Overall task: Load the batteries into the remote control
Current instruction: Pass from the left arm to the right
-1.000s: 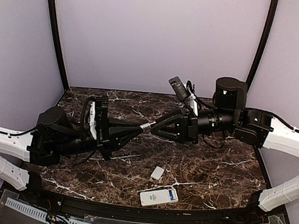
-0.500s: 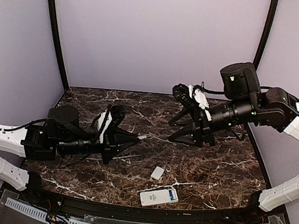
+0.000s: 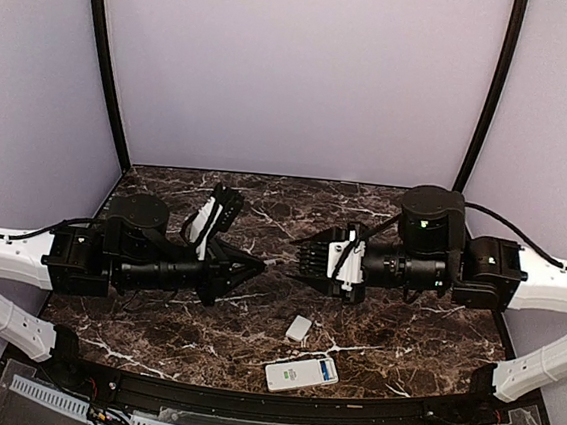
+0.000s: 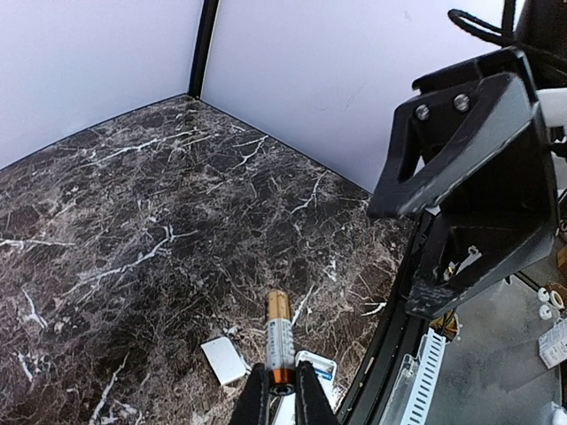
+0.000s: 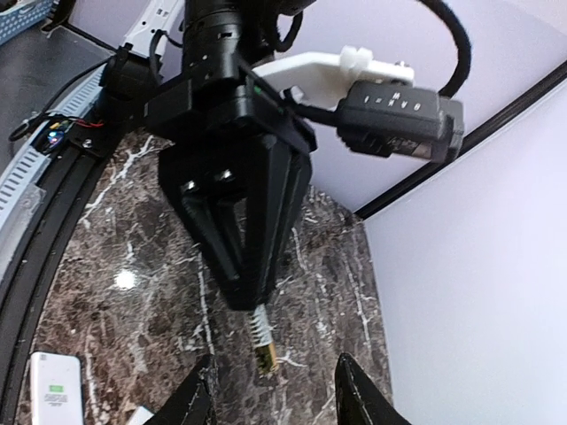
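Separation: grippers, tip to tip one second ago, now apart. Right gripper fingers spread, empty. Left gripper clenched on small grey copper-tipped cylindrical battery, in air over dark marble table. White rectangular plastic remote control lies near front edge; handover to right gripper probably next.

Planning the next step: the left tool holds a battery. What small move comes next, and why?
Probably hold the left tool still while the right tool moves in to take the battery. The left tool is shut on the battery, free end sticking out; the right tool stands open, apart from it; the remote lies at the near edge, cover plate beside it.
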Robot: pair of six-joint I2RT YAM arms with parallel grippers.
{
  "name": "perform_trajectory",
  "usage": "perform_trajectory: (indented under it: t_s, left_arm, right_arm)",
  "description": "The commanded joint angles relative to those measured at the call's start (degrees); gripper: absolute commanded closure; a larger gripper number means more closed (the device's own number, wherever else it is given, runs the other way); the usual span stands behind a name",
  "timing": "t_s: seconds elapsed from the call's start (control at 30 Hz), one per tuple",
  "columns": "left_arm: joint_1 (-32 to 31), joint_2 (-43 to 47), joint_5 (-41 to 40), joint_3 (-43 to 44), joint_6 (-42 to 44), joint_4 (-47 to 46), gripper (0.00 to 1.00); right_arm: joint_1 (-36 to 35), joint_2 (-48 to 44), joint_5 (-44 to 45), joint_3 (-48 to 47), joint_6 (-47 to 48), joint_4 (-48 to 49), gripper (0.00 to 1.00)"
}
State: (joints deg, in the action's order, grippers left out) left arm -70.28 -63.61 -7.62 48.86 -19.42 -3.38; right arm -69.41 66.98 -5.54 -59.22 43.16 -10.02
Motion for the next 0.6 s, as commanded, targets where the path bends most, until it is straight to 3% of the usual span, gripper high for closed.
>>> perform_trajectory:
  t_s: [0.0, 0.27, 0.43, 0.57]
  left_arm:
    - [0.1, -0.5, -1.2, 3.1, -3.7, 4.2, 1.0]
    - [0.1, -1.0, -0.9, 3.7, -4.3, 4.7, 1.0]
    - [0.1, -1.2, -0.8, 3.6, -4.3, 4.6, 1.0]
    - [0.1, -1.1, -0.7, 3.7, -4.3, 4.3, 1.0]
  right_arm:
    - [-1.9, 3.5, 7.4, -0.1, 4.9, 9.8, 0.58]
    - [-2.3, 8.6, 8.0, -3.9, 4.1, 6.6, 0.57]
    - [-2.3, 9.9, 10.0, -4.9, 3.7, 5.7, 0.71]
    - [-2.4, 10.4, 10.8, -4.7, 4.6, 5.0, 0.75]
